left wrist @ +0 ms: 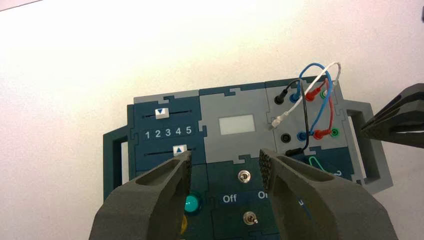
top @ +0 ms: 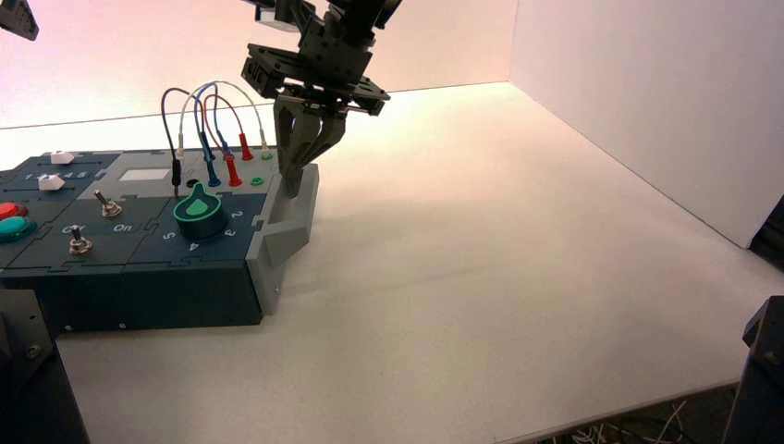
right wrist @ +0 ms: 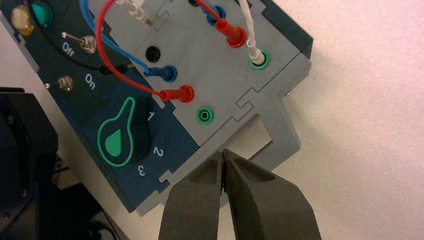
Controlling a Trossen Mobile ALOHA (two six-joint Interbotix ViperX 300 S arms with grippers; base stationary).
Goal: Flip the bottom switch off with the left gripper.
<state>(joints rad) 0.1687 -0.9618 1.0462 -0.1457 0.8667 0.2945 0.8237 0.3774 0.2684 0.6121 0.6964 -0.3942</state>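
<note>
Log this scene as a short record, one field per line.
Left gripper: open, above the box, not on any switch
Bottom switch: silver toggle, nearer the front edge, untouched
Other toggle: silver, behind it
Knob: green pointer knob, right of the toggles
Wires: black, blue, red, white, back right
Right gripper: shut, by the grey handle

The box (top: 157, 301) is set on the bench (top: 444, 277). At its far left, one slider (top: 62, 157) is placed behind another slider (top: 51, 183); push buttons (top: 14, 228) are placed before them. The display window (top: 145, 174) is flanked by the sliders on the left and the wired sockets (top: 233, 182) on the right. The near toggle switch (top: 80, 245) and far toggle switch (top: 110, 209) are set between the buttons and the knob (top: 200, 217), which lies before the sockets. Each end is bordered by a handle (top: 287, 242).
</note>
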